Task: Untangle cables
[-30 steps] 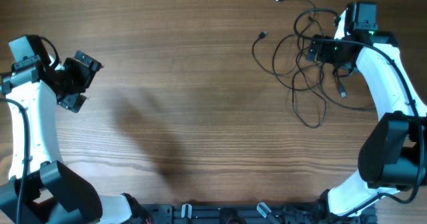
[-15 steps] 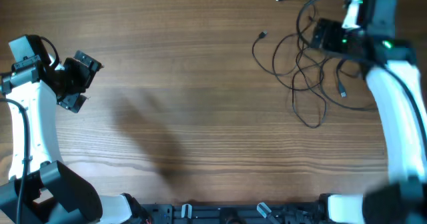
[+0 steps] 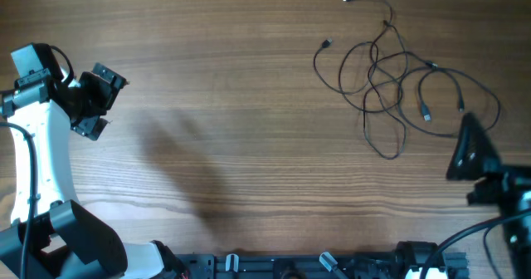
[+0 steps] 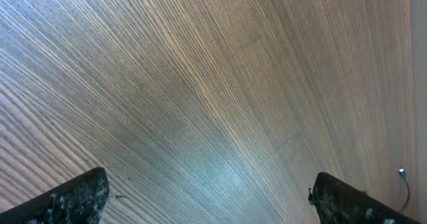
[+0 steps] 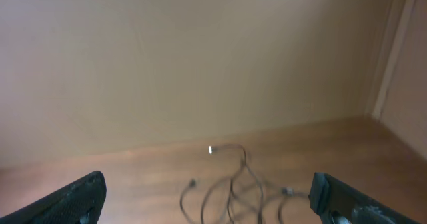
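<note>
Wood-grain bench (image 3: 249, 105) is filling the overhead view, and the cables (image 3: 398, 84) are lying at its two o'clock as one loose knot of crossing loops, with plug ends poking out toward ten and twelve o'clock of the heap. The left claw (image 3: 101, 103) is hovering at nine o'clock, well apart from them, fingers spread. The right arm (image 3: 498, 188) is sitting at four o'clock, near the heap but not touching it. Its dark tip is blurring into a wedge, so no grip is readable here. I am judging the untangling barely begun: nothing is being held, and the next move is calling for one free plug end to be pinched and drawn outward.

Left wrist view is showing bare bench, both fingers parted wide at the bottom corners, and one plug tip at the four-o'clock edge.

Right wrist view is looking at the cables from high up. The right claw (image 5: 210, 197) is gaping wide and empty, and the nearest loops are being cut off at six o'clock, hazy too.
</note>
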Motion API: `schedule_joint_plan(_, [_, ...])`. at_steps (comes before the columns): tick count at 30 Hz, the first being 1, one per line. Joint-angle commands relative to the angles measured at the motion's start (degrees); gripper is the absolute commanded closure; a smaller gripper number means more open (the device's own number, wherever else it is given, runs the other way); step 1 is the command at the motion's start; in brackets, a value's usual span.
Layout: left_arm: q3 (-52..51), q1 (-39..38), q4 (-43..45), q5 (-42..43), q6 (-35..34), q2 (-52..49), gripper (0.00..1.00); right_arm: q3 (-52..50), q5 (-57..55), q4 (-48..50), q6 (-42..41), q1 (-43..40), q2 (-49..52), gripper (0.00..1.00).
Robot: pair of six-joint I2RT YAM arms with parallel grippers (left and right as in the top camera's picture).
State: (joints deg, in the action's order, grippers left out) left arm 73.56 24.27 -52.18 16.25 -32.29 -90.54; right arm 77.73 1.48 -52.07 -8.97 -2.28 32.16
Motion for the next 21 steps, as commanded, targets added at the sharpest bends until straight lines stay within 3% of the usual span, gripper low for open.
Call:
schedule_joint_plan(1, [-0.02, -0.04, 0.04, -0.46, 0.09, -0.22, 0.00, -6.58, -0.11, 2.62, -0.02, 0.09, -9.55, 0.00])
schedule_joint_plan(4, [-0.02, -0.04, 0.04, -0.48, 0.09, -0.22, 0.00, -17.68, -0.09, 11.50, 0.00, 0.09, -19.04, 0.00])
schedule_joint_plan(7, [-0.02, -0.04, 0.04, -0.46, 0.09, -0.22, 0.00, -29.92, 0.81, 27.04, -0.02, 0.09, -26.77, 0.00])
schedule_joint_plan(12, [-0.02, -0.04, 0.04, -0.46, 0.09, -0.22, 0.00, -54.34, 5.07, 72.81, -0.04, 0.09, -31.91, 0.00])
schedule_joint_plan(15, [-0.02, -0.04, 0.04, -0.46, 0.09, -0.22, 0.00, -66.16, 4.37, 87.06, 0.00, 0.09, -31.93, 0.00])
schedule_joint_plan(19, [-0.02, -0.04, 0.04, -0.46, 0.09, -0.22, 0.00, -76.41, 0.70, 89.33, -3.17, 0.09, -31.95, 0.00])
schedule_joint_plan(21, [-0.02, -0.04, 0.04, -0.46, 0.09, -0.22, 0.00, -77.44, -1.03, 83.67, -3.54, 0.09, -31.95, 0.00])
